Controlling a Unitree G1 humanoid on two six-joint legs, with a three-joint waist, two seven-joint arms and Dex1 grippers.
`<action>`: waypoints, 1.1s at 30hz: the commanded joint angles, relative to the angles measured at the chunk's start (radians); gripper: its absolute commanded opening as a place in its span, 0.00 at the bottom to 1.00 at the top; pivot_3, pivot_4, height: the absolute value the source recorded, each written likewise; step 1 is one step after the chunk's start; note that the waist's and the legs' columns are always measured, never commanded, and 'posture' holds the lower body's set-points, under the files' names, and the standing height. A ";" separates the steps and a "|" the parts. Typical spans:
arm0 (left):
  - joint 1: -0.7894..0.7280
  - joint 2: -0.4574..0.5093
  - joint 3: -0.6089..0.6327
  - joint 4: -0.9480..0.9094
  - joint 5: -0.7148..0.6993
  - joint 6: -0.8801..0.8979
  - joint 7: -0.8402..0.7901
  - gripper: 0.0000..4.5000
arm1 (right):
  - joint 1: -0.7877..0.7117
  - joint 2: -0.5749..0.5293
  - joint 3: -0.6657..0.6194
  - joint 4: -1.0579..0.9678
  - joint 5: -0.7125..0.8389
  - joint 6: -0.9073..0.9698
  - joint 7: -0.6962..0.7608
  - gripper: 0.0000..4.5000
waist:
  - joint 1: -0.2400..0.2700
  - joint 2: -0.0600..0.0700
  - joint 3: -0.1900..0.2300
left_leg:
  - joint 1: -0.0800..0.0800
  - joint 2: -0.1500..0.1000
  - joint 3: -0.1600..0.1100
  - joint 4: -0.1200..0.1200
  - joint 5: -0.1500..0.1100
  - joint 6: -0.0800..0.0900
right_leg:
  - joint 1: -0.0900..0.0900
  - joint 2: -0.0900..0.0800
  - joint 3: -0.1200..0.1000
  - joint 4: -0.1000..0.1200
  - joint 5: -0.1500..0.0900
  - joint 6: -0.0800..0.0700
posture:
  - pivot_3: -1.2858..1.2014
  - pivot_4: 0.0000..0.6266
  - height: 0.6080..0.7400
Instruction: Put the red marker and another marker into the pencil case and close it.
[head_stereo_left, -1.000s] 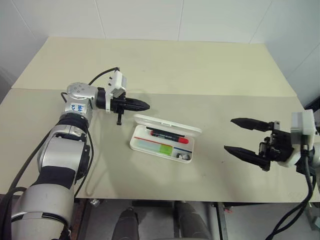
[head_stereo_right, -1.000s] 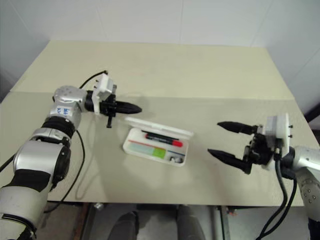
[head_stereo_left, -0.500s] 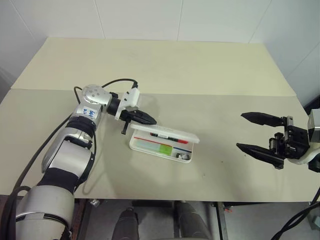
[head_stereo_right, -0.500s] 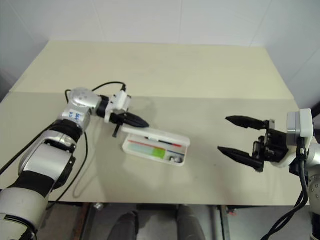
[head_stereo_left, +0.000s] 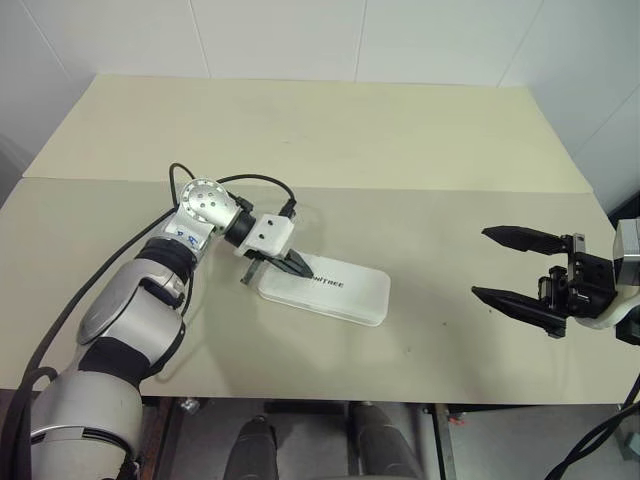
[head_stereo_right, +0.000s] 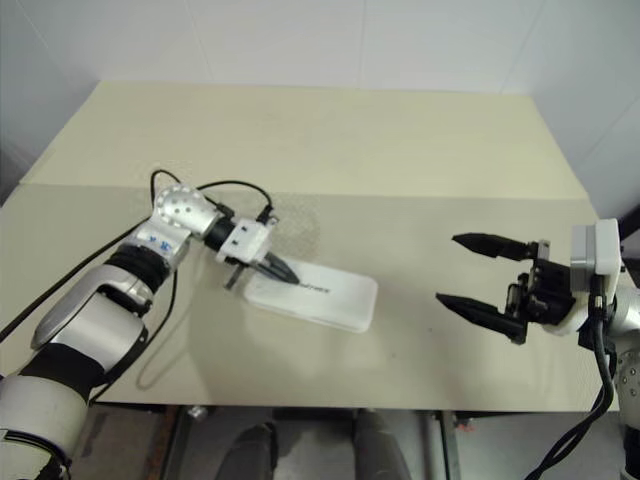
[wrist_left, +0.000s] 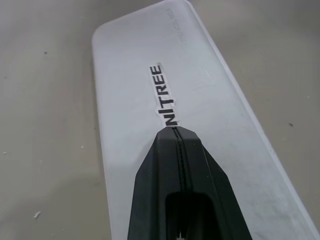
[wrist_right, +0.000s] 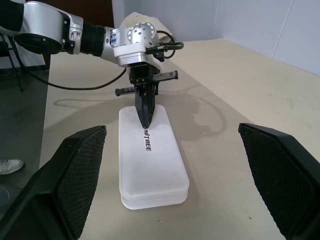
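Lid down now: a second ago the pencil case (head_stereo_left: 322, 293) sat open with the red marker and the green highlighter showing inside, half a second ago the lid was part way over, and now it lies flat and shut, contents hidden. Left gripper (head_stereo_left: 296, 266) has swung from behind the case's left end, down and toward the case, onto the lid. Right gripper (head_stereo_left: 498, 265) has barely shifted over the last half second.

Left gripper: fingers pressed together into one black point, pinching nothing, angled downward with the tip resting on the lid near the case's left end. In the left wrist view the tip (wrist_left: 172, 131) sits right at the start of the dark lettering (wrist_left: 163, 94), covering its first letter; the rest of the lettering runs away from the tip along the lid. In the right wrist view the same closed gripper (wrist_right: 145, 117) stands nearly upright on the far end of the case (wrist_right: 157, 169), touching it.

Case lies on the beige table (head_stereo_left: 330, 140), roughly centre front, long axis running left to right and slightly skewed, right end nearer the front edge.

Right gripper: fingers spread wide, empty, pointing left toward the case, well apart from it, held off the table's right side. Its two fingers (wrist_right: 72, 170) frame the case in the right wrist view.
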 joint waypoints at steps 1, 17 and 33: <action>-0.002 0.001 -0.038 0.042 0.082 -0.073 -0.112 0.00 | 0.003 0.002 -0.010 -0.019 0.003 -0.021 -0.001 1.00 | -0.001 0.000 0.000 | 0.000 0.000 0.000 0.000 0.000 0.000 | 0.000 0.000 0.000 0.000 -0.001 -0.002 | 0.52 0.24 1.00; 0.120 -0.029 0.370 -0.102 -0.320 0.220 -0.112 0.00 | 0.018 -0.008 -0.009 -0.039 0.006 -0.002 -0.005 1.00 | 0.000 0.000 0.001 | 0.004 0.000 -0.002 0.001 0.000 0.000 | 0.010 0.000 0.000 -0.007 -0.002 -0.003 | 0.52 0.24 1.00; 0.316 0.199 0.492 -0.392 -0.392 0.494 -0.112 0.99 | -0.070 -0.052 0.024 0.031 0.000 0.027 0.019 1.00 | 0.000 0.000 0.002 | 0.005 0.000 -0.001 0.002 0.000 0.000 | 0.011 0.000 0.000 -0.008 -0.002 -0.006 | 0.52 0.24 1.00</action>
